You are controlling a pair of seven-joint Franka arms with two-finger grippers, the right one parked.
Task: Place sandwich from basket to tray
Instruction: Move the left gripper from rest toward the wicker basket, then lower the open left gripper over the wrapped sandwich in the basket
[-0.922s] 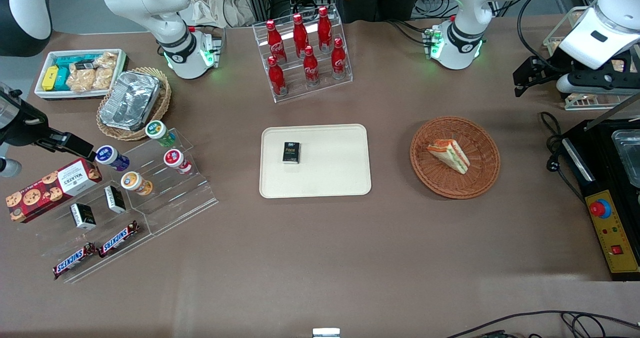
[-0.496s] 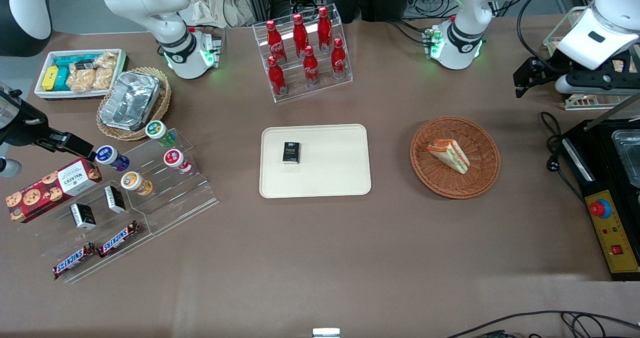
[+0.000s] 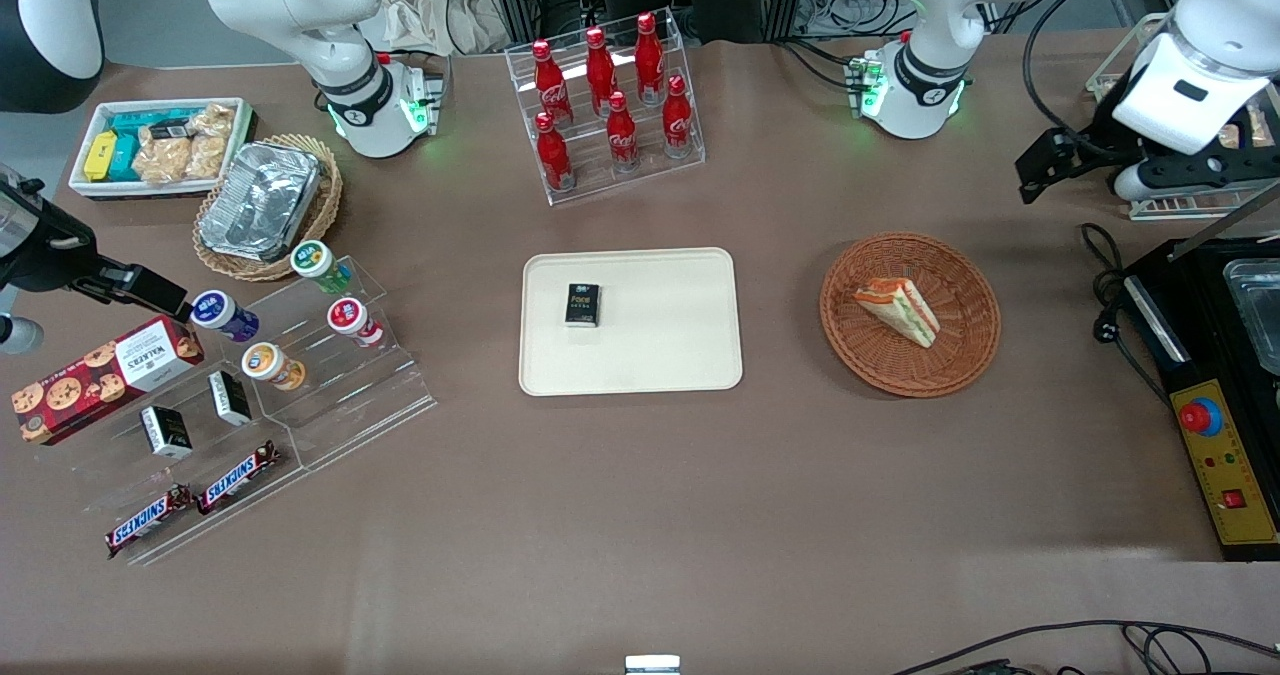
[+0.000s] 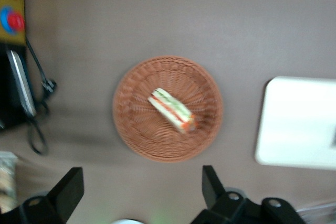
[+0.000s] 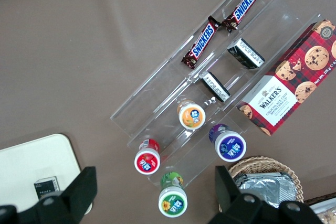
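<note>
Left wrist view: my gripper (image 4: 142, 192), jaws open, hovers high; triangular white-bread sandwich (image 4: 172, 110) lies diagonal below-ahead in reddish-brown wicker basket (image 4: 131, 129).

End effector (image 3: 1040, 167), fingers wide apart, now slightly nearer the basket (image 3: 910, 313).

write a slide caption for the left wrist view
Open gripper hovers above the wicker basket holding the sandwich, the tray's edge visible beside it.

Robotics lab: Franka arm bases (image 3: 915, 85) bolted to tabletop (image 3: 640, 495), cable bundles above them, e-stop box (image 3: 1225, 460) beside basket (image 3: 965, 355).
</note>
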